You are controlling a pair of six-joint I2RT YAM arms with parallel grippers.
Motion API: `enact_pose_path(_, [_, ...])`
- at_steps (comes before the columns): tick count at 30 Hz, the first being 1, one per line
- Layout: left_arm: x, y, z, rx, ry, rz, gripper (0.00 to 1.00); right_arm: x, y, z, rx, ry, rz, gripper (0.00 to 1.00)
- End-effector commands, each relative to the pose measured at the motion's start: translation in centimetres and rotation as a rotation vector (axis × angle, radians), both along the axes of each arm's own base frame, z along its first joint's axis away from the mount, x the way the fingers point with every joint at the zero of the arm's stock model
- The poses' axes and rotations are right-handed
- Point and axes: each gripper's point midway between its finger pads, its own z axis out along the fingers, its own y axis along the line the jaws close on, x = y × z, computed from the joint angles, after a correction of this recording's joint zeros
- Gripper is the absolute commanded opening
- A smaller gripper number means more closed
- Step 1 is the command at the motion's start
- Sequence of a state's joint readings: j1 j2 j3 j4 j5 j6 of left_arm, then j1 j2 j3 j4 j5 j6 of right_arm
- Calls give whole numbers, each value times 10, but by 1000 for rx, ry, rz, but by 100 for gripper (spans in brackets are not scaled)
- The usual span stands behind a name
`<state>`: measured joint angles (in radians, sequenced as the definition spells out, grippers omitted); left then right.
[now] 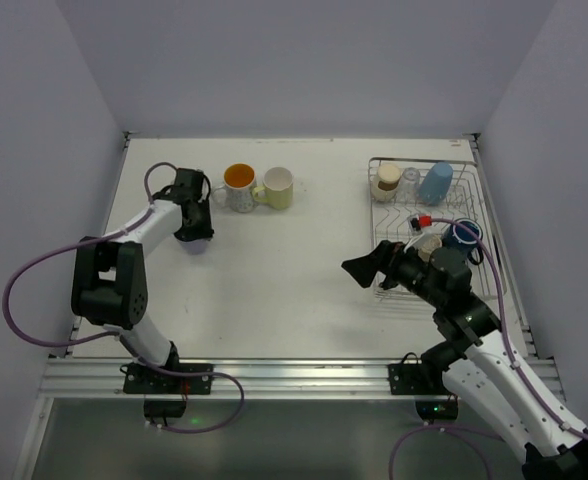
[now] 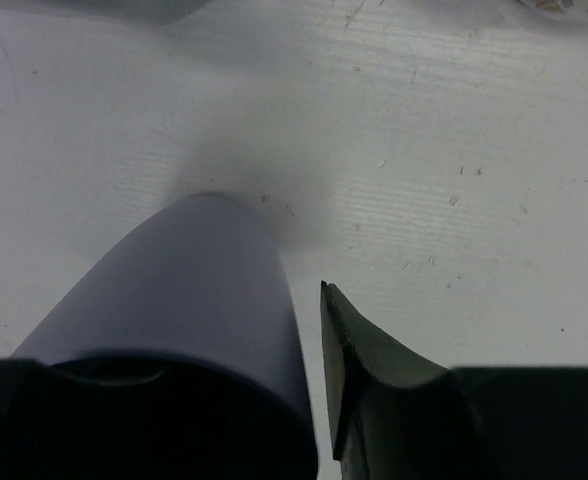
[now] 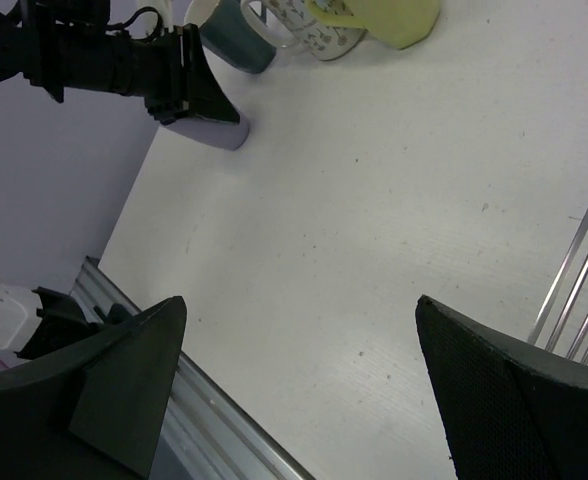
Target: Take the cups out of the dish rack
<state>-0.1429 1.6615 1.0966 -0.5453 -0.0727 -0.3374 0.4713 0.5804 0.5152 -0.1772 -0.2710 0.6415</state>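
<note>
The silver wire dish rack (image 1: 481, 200) stands at the back right and holds several cups: a beige one (image 1: 386, 182), a clear glass (image 1: 410, 178), a light blue one (image 1: 436, 183) and a navy one (image 1: 462, 235). On the table at the back left stand an orange-lined mug (image 1: 239, 187) and a cream mug (image 1: 277, 187). My left gripper (image 1: 192, 232) is down over a lavender cup (image 2: 194, 300) standing on the table. Its visible finger (image 2: 374, 380) stands a narrow gap off the cup's wall. My right gripper (image 1: 366, 268) hangs wide open, empty, left of the rack.
A dark teal mug (image 3: 236, 45) shows beside the left arm in the right wrist view. The rack's wires (image 3: 574, 290) run along that view's right edge. The table's metal front rail (image 1: 294, 375) lies below. Walls close in the table at the back and both sides.
</note>
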Motion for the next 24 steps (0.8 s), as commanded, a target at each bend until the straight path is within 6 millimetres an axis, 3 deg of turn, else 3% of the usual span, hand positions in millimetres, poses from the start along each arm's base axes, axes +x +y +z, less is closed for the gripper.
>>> enact_pose_path(1, [16, 10, 19, 38, -35, 3, 43, 1, -7, -5, -51, -15, -22, 99])
enact_pose_path(4, [22, 10, 30, 41, -60, 7, 61, 2, -9, -5, -58, -20, -27, 99])
enact_pose_path(9, [25, 8, 61, 22, -146, 10, 77, 6, -15, -1, -85, -25, -63, 99])
enact_pose_path(12, [28, -5, 101, -51, -277, -9, 85, 11, -23, 2, -115, -21, -109, 99])
enact_pose_path(13, [29, -10, 126, -76, -354, -18, 88, 13, -27, 3, -125, -19, -135, 98])
enact_pose_path(15, [26, -27, 152, -126, -436, -63, 91, 19, -34, 8, -149, -24, -179, 95])
enact_pose_path(16, [23, -33, 179, -147, -524, -81, 92, 22, -43, 7, -176, -16, -228, 90])
enact_pose_path(18, [14, -58, 202, -188, -605, -154, 92, 28, -54, 6, -219, -2, -294, 86])
enact_pose_path(19, [-1, -76, 221, -231, -665, -215, 92, 32, -62, 11, -234, -5, -337, 79])
enact_pose_path(22, [-36, -117, 234, -372, -731, -383, 93, 48, -98, 0, -343, 32, -529, 74])
enact_pose_path(23, [-46, -126, 234, -413, -734, -426, 92, 54, -119, -3, -384, 45, -627, 70])
enact_pose_path(24, [-60, -139, 219, -470, -703, -493, 93, 57, -129, -7, -408, 68, -665, 69])
